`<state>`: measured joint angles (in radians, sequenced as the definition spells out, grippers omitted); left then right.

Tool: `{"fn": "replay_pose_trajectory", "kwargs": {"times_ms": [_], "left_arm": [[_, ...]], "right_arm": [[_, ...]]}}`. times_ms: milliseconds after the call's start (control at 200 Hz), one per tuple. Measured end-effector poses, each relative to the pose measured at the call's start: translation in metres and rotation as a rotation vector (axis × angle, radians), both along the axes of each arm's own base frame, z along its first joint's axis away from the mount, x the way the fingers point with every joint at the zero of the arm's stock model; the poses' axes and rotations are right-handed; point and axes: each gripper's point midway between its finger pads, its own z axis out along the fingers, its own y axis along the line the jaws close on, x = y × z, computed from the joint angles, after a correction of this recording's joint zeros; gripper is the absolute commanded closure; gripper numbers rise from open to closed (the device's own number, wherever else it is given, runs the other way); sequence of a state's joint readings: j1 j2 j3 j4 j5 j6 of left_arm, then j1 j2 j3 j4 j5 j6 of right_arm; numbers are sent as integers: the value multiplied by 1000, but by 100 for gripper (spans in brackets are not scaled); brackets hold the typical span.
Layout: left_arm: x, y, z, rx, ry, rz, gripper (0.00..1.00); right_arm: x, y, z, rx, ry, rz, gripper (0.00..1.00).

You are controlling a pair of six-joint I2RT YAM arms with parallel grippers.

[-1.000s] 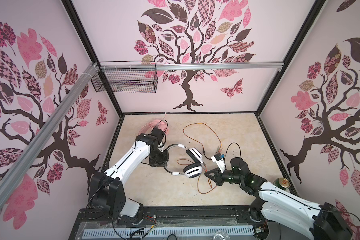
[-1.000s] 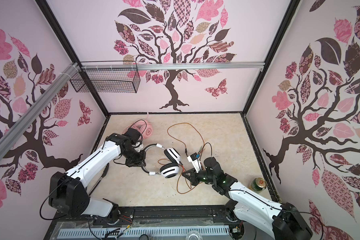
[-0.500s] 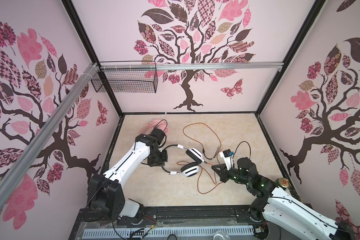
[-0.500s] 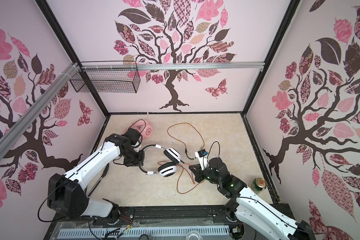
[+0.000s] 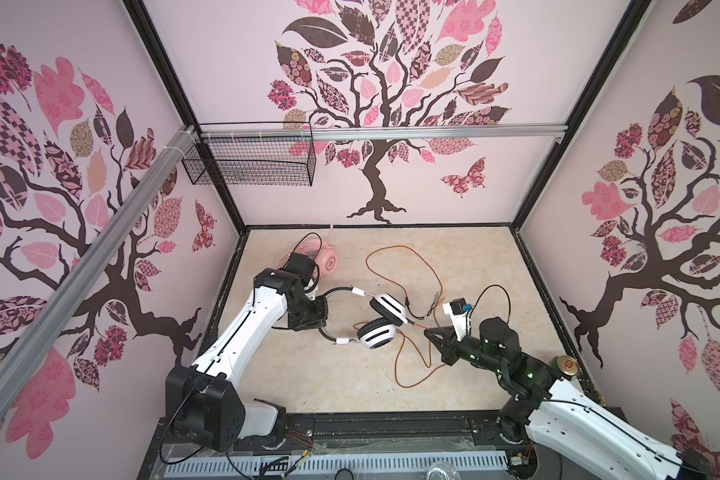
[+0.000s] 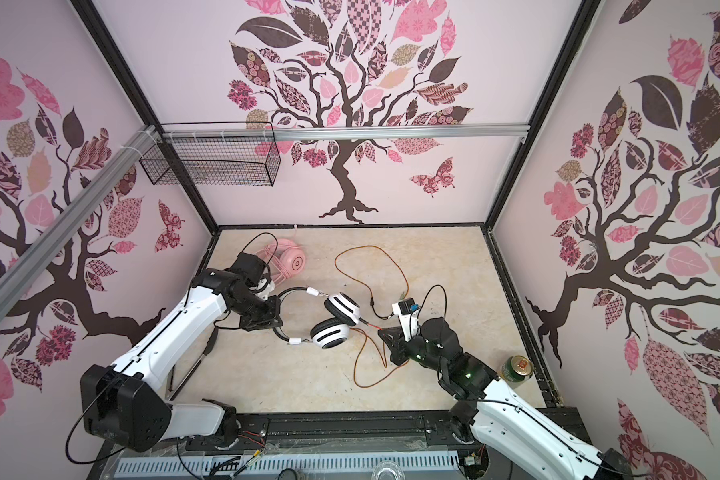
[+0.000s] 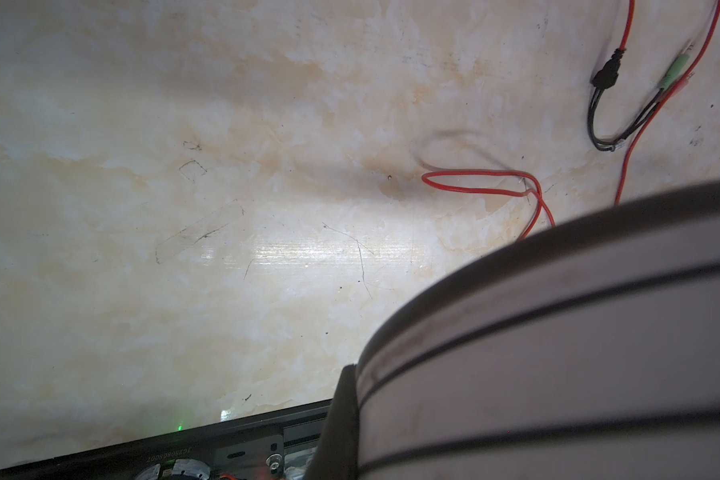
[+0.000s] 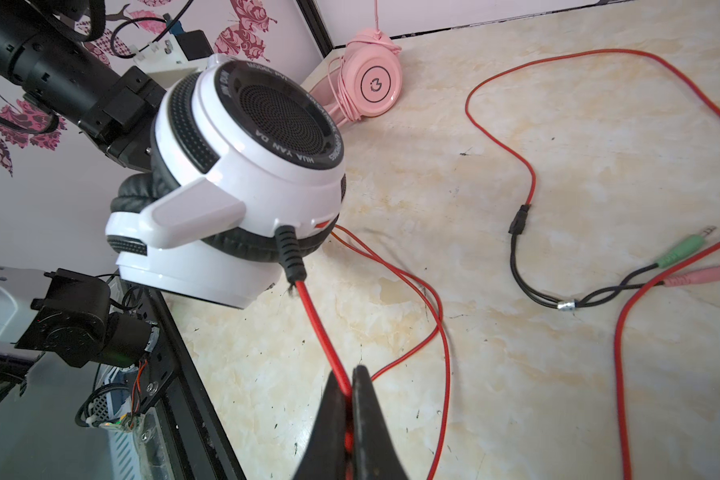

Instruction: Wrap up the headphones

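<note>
Drawn back rightward since a second ago, the right gripper (image 8: 350,395) stays clamped on the orange-red cable (image 8: 310,316) just beside the white headset (image 5: 381,324), which is held near the scene's centre. With its forearm reaching far and its wrist bent right, the left gripper (image 5: 310,318) is clenched on the headband (image 5: 337,291). In the far-left corner lies the pink headset (image 5: 328,261).

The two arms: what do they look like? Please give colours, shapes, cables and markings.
The left arm and right arm have long white links and black joints, with thin black cables looping outside. The right arm shows small green lights. The left gripper and right gripper are black; the right one's fingers taper to thin tips.
</note>
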<state>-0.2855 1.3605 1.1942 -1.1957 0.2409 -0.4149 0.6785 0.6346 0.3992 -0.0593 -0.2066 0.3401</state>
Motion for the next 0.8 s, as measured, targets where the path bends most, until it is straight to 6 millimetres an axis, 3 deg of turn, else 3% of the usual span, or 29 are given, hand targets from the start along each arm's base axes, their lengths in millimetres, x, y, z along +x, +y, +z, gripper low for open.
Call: {"fn": "replay_pose_trajectory", "kwargs": {"times_ms": [110,250,305,380,450,550,665,800], "left_arm": [[0,0,0,-4,2,2,100],[1,3,0,-4,2,12,100],[1,4,0,-1,1,15,100],[5,13,-1,25,-2,56,100],[12,23,-1,44,-17,103,100],[14,31,-2,77,-23,126,100],[13,31,-3,78,-21,124,100],[11,31,-3,76,-8,135,100]], "right_arm": [[-2,4,4,22,-5,20,100],[-3,11,3,47,9,52,91],[-2,14,0,46,22,60,84],[0,13,-10,24,49,52,65],[1,10,-16,8,72,38,57],[2,7,-21,-13,78,21,55],[4,3,-25,-37,79,-1,45],[10,-4,-28,-58,76,-39,42]]}}
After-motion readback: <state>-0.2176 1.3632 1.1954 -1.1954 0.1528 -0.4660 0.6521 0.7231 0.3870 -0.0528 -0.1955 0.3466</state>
